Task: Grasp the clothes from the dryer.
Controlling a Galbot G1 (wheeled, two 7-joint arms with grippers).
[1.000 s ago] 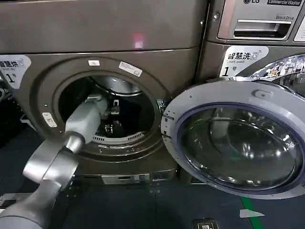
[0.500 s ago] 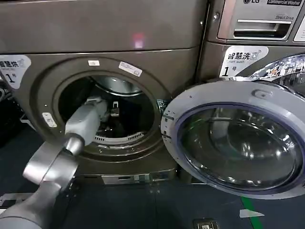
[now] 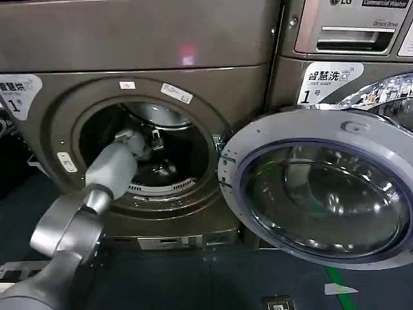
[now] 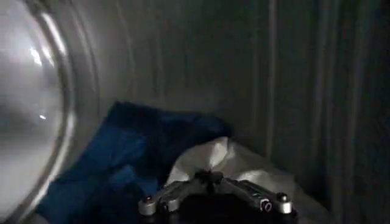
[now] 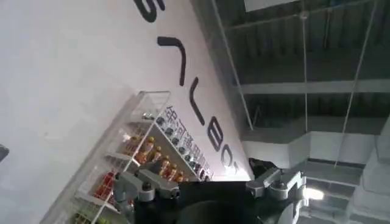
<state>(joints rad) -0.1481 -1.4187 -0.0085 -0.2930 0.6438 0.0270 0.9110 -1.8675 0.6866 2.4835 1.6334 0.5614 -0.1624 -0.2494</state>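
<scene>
Left gripper (image 4: 213,179) reached inside the dryer (image 3: 148,97).
Its jaws had closed on the whitish clothes (image 4: 234,163), a dark blue piece (image 4: 128,161) beside; the round door (image 3: 322,187) hung open at right.

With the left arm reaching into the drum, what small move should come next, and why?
Probably lift and draw back slowly. In the left wrist view the left claw looks closed on a pinched peak of the whitish cloth, while the dark blue cloth lies loose beside it inside the dryer.
</scene>
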